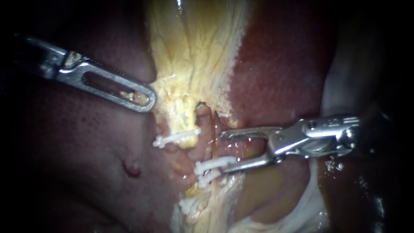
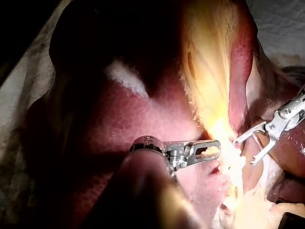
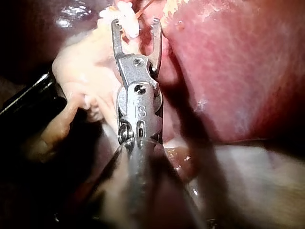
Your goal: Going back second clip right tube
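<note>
The liver [image 1: 280, 64] fills most of what we see, dark red on both sides, and in the left wrist view a pale cloth [image 2: 19, 100] lies around it. Down its middle runs a broad strip of yellow tissue [image 1: 194, 51], which covers the upper ends of the tubes. Our left instrument [image 1: 144, 98] comes in from the upper left, its windowed jaws clamped on the edge of that yellow tissue, scraps of which show through the window; the left wrist view [image 2: 209, 149] shows the same grip, though its own shaft blocks much of the ground beneath. Our right instrument [image 1: 224, 152] reaches in from the right with its jaws spread wide and holding nothing, their tips just beside the right tube [image 1: 206, 129]; the right wrist view [image 3: 136, 24] confirms the gap. The right tube is pink and lies between the yellow strip and the liver's right part. It carries two white clips close together: the upper clip [image 1: 214, 164], and the lower clip just under it, touched by the tip of the lower jaw. Beside them, a single clip [image 1: 177, 138] crosses the left tube [image 1: 183, 123]. Farther down sits another white clip. A small red nick [image 1: 131, 168] marks the liver well apart from the clips.
</note>
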Available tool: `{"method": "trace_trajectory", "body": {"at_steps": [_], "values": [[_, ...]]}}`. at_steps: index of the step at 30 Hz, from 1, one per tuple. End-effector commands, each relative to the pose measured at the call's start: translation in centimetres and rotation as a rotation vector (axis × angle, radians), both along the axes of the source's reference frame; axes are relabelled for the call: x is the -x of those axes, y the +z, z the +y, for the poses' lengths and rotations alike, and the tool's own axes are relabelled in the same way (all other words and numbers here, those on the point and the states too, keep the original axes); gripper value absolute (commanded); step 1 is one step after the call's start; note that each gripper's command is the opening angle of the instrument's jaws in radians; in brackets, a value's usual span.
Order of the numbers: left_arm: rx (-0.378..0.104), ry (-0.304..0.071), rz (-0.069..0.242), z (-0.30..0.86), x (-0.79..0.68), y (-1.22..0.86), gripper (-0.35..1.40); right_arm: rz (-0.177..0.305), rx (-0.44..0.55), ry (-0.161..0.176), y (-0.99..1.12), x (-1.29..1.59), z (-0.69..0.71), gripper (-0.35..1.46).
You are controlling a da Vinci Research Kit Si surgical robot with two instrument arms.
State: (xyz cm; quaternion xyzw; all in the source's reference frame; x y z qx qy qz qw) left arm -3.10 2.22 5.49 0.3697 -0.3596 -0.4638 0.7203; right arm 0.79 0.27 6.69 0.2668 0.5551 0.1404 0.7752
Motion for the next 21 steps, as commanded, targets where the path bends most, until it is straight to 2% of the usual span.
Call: {"method": "trace_trajectory", "body": {"at_steps": [1, 7, 12, 16, 21], "values": [[0.0, 0.0, 0.0, 0.0, 0.0, 0.01, -0.35, 0.002, 0.019, 0.002, -0.05, 0.07, 0.05, 0.5], [0.001, 0.0, 0.0, 0.0, 0.0, 0.01, -0.35, 0.006, 0.089, 0.008, -0.31, 0.37, 0.27, 0.5], [0.004, -0.002, 0.002, -0.03, 0.04, 0.07, -0.35, 0.009, 0.122, 0.007, -0.47, 0.5, 0.36, 0.5], [0.008, -0.001, 0.0, -0.09, 0.11, 0.2, -0.35, 0.01, 0.121, 0.006, -0.52, 0.51, 0.36, 0.5], [0.009, 0.017, 0.007, -0.17, 0.29, 0.46, -0.35, 0.011, 0.121, 0.005, -0.54, 0.52, 0.34, 0.5]]}}
